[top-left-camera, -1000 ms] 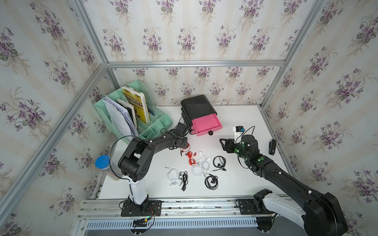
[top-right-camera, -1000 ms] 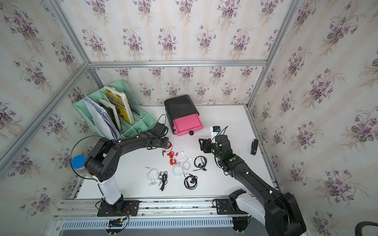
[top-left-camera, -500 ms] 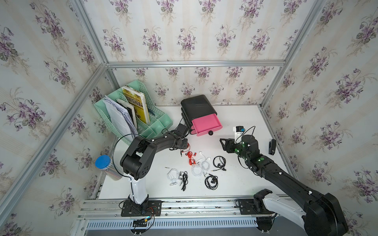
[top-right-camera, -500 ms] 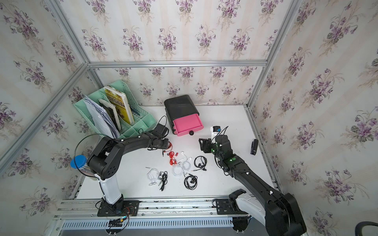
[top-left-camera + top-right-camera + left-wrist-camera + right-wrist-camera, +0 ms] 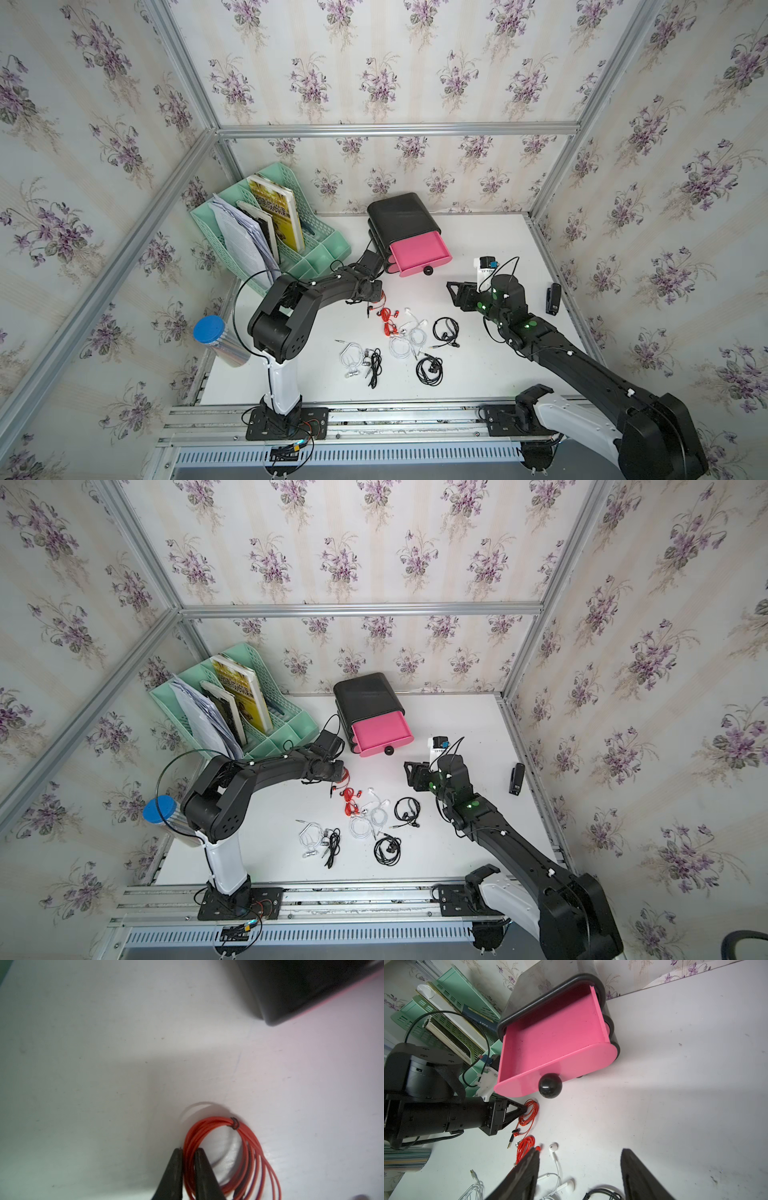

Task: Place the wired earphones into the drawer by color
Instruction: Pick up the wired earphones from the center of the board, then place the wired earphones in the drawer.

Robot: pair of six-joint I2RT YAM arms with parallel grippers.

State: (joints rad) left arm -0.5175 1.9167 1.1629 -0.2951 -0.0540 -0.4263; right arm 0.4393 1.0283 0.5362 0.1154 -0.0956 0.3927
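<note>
Where the left gripper [image 5: 188, 1150] bites: on one side of the red coil [image 5: 207, 1121], jaws narrow with only the red strands between the fingertips.
Under the grip: the coil's far loop lies close to the white table [image 5: 83, 1064]; I cannot tell whether it is lifted.
Beside the fingertips, away from the drawer: the coil's earbud and jack plug trail on the table, near a second red bundle [image 5: 526, 1145].
Farther out on that side: white earphones [image 5: 409, 338] and black earphones [image 5: 445, 330], loose and unsorted (none is in a drawer yet).
Ahead of the fingertips, off to one side: the pink drawer [image 5: 550, 1032], pulled open and empty, with its black knob [image 5: 550, 1085] near the coil.
Across from the hand: the right gripper [image 5: 580, 1152], jaws wide, holding nothing, hanging near the pile.
Step in hand: picking up a red set, with the grip apparently made.
Next move calls for: a lift that clears the drawer's front wall, a short carry over the pink floor, and a release once the dangling plug is inside too.
</note>
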